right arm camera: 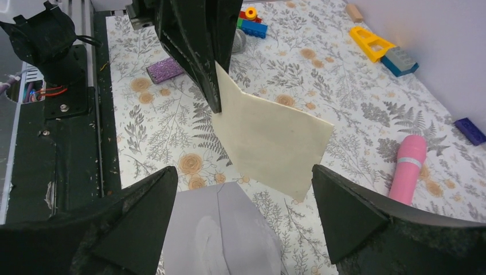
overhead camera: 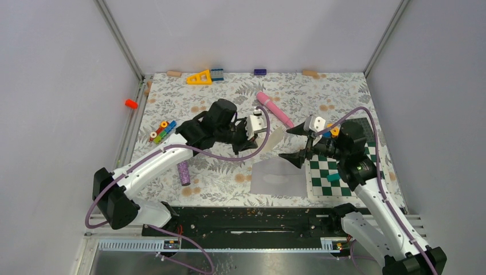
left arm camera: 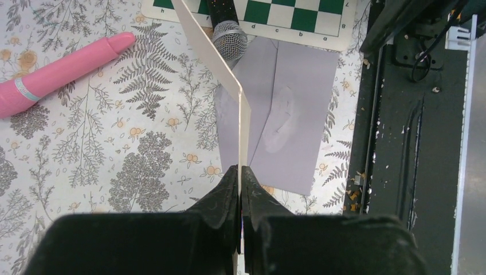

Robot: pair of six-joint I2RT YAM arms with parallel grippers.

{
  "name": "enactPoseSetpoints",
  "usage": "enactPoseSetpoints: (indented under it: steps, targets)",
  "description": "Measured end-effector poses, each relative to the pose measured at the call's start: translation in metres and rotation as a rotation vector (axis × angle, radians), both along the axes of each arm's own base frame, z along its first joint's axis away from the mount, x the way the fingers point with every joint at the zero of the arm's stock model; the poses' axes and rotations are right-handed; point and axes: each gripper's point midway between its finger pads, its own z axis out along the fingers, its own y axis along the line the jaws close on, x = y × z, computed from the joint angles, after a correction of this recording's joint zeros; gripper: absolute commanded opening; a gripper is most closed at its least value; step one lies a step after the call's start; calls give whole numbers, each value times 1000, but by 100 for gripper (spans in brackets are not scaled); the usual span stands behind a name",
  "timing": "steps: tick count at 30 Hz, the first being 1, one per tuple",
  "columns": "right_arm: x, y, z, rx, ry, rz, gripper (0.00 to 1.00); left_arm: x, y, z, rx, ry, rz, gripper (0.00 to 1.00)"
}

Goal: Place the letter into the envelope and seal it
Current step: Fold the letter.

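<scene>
A cream sheet, the letter, hangs in the air with my left gripper shut on one corner. The left wrist view has the letter edge-on, pinched in the left gripper. Below it the pale lavender envelope lies flat on the floral cloth, with a whitish smear on it. My right gripper stands open beside the letter's far edge and touches nothing. In the right wrist view the letter hangs just beyond the right gripper, and the envelope lies under it, flap point toward the letter.
A green-and-white checkerboard mat lies right of the envelope, with a microphone head at its edge. A pink cylinder lies behind, a purple glitter cylinder at the left, and toy bricks and a yellow triangle lie farther off. A black base rail runs along the near edge.
</scene>
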Motion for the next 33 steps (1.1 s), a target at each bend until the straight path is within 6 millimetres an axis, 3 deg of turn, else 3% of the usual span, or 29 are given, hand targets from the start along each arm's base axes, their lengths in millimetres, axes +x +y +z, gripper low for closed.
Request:
enactPoseSetpoints:
  steps: [7, 24, 33]
  targets:
    - [2, 5, -24, -5, 80, 25, 92, -1, -4, 3, -29, 20, 5, 0]
    - [-6, 29, -36, -22, 110, 107, 92, -22, -14, 1, -56, 79, -79, 0]
    - [-8, 35, -42, -42, 107, 124, 80, -29, -15, 0, -55, 99, -104, 0]
